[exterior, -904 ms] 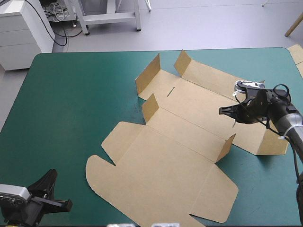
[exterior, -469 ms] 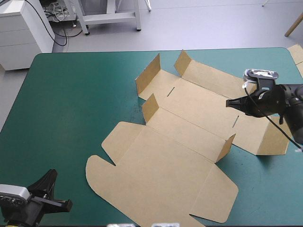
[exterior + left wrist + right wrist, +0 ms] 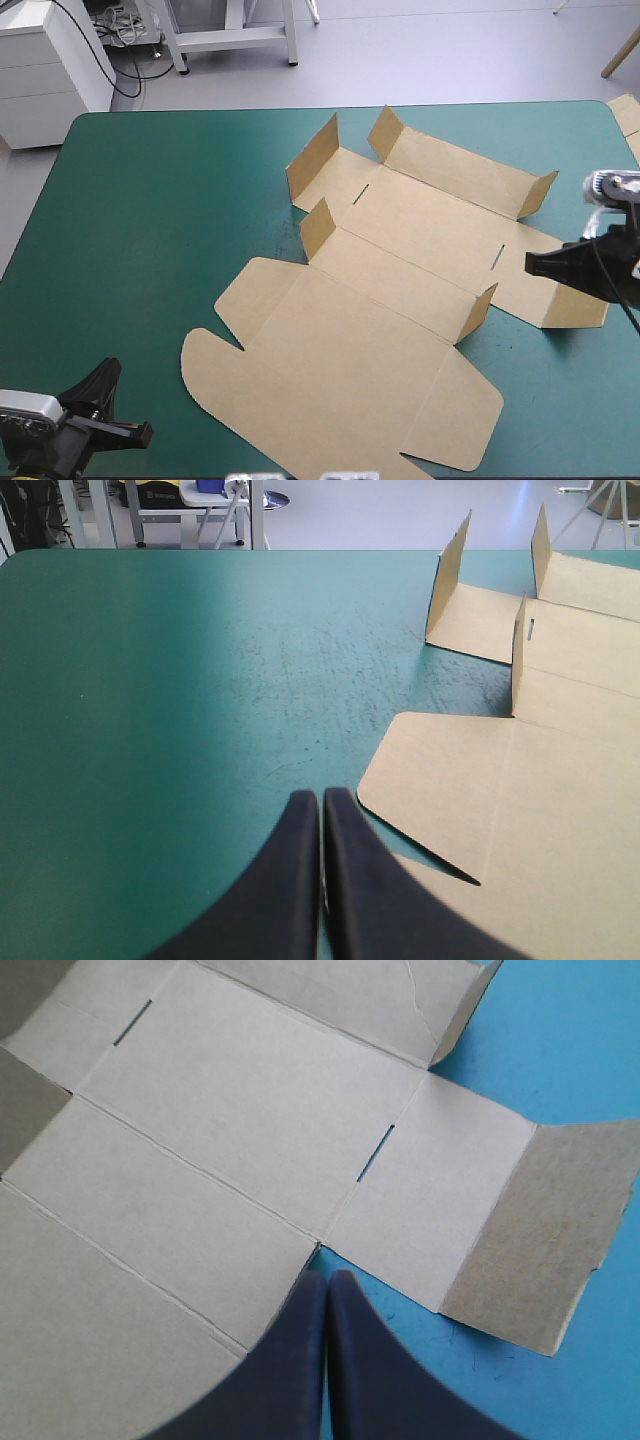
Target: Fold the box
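Right wrist view: the right gripper (image 3: 326, 1275) is seen pressed together, its black fingers met in one point, with nothing pinched between them. Its tip is held over the edge of the brown box (image 3: 250, 1110), just where a crease runs in from a notch; contact cannot be judged. Ahead of it the sheet is spread flat, two slots are cut in it, and a raised end flap (image 3: 535, 1230) is caught to one side against the teal-green cover (image 3: 580, 1050). In the high view the right gripper (image 3: 530, 265) is placed near the table's right edge, over the sheet's right end. The box (image 3: 400, 300) is laid open across the middle and right of the cover (image 3: 150, 220), small flaps stood up, the rounded lid panel flat toward the near edge. The left gripper (image 3: 148, 432) is parked at the near left corner, likewise closed to a point (image 3: 321, 795), over bare cover (image 3: 180, 680), the lid panel (image 3: 520, 790) close beside it.
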Robot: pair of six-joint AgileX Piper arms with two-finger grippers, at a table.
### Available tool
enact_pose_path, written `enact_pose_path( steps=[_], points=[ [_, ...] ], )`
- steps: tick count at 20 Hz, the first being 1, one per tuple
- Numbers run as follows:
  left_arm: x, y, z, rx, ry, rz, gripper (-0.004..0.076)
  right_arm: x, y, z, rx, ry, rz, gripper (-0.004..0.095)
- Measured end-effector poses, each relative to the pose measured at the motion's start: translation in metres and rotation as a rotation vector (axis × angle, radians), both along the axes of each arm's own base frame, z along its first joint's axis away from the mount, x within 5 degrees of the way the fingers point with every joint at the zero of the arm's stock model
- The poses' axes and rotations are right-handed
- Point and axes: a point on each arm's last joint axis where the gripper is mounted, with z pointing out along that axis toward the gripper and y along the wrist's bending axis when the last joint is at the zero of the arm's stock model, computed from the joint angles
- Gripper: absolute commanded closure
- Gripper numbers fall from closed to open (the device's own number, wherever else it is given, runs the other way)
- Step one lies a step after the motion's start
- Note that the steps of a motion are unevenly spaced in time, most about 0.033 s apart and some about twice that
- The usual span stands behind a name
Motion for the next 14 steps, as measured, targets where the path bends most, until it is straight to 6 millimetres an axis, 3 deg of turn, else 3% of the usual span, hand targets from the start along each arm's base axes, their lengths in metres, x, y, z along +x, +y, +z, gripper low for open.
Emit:
enact_pose_path(
  steps=[2,5,9,14],
  points=[
    [0.0,0.0,0.0,0.0,0.0,0.0,0.0731,-0.026,-0.001,0.01,0.002,-0.069,0.0,0.0929],
    [0.0,0.0,0.0,0.0,0.0,0.0,0.0731,-0.046,-0.001,0.016,0.005,-0.124,0.002,0.0928],
    [0.0,0.0,0.0,0.0,0.0,0.0,0.0731,-0.048,0.002,0.013,0.041,-0.117,0.025,0.0928],
    [0.0,0.0,0.0,0.0,0.0,0.0,0.0731,-0.037,0.005,-0.016,0.033,-0.011,0.063,0.0927]
  ],
)
